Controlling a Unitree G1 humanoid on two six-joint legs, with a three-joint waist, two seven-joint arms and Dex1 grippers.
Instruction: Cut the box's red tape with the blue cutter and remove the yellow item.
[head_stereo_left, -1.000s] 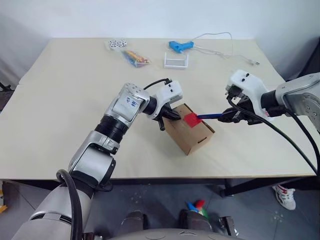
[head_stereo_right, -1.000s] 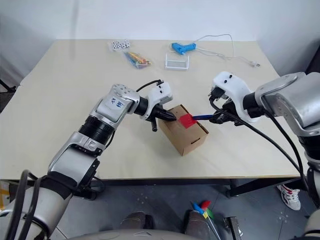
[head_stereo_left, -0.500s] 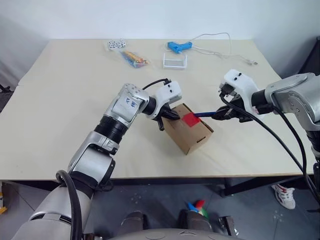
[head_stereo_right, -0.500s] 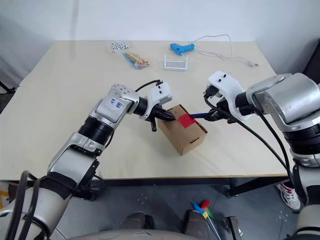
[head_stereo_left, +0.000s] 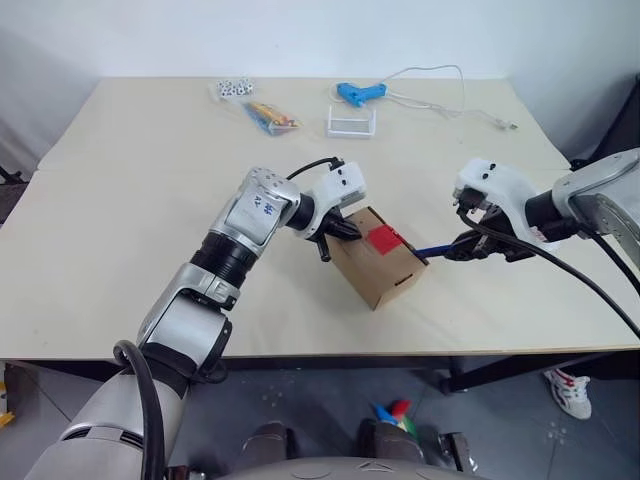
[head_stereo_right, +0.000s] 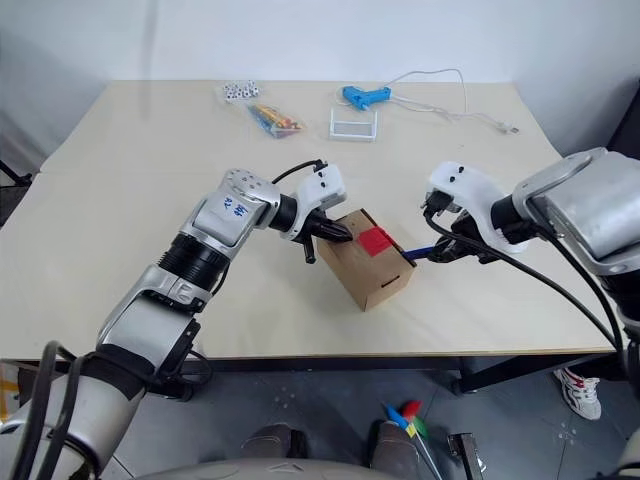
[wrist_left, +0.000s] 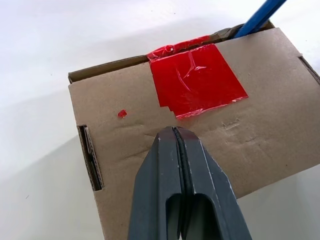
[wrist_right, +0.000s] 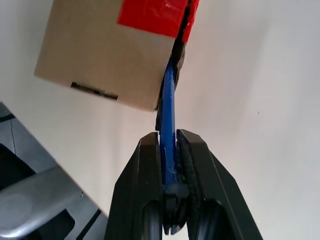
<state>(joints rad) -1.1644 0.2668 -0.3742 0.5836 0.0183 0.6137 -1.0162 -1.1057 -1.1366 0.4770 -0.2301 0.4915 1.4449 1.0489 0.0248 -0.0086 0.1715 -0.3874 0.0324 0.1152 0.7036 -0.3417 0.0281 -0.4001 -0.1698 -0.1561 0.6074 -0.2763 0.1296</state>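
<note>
Cardboard box with two grippers at work, on a beige table (head_stereo_right: 120, 200)

Box (head_stereo_right: 372, 275) with red tape (head_stereo_right: 377, 241) on top; left gripper (head_stereo_right: 340, 235), fingers together, against its far-left edge; right gripper (head_stereo_right: 440, 252) holding blue cutter (head_stereo_right: 415, 253), tip at the box's right edge. Far side: glue gun (head_stereo_right: 363, 95), clear holder (head_stereo_right: 354, 124), stick bag (head_stereo_right: 273, 118), dice (head_stereo_right: 238, 90).

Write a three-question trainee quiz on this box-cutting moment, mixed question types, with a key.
1. True or false: the right gripper holds the blue cutter.
2. What are the left gripper fingers doing? A) spread wide above the box B) shut, pressed on the box C) gripping the glue gun
3. Fill in: the cutter's tip sits in the box's flap seam beside the ___ tape.

Key: 1 true; 2 B; 3 red.
</note>
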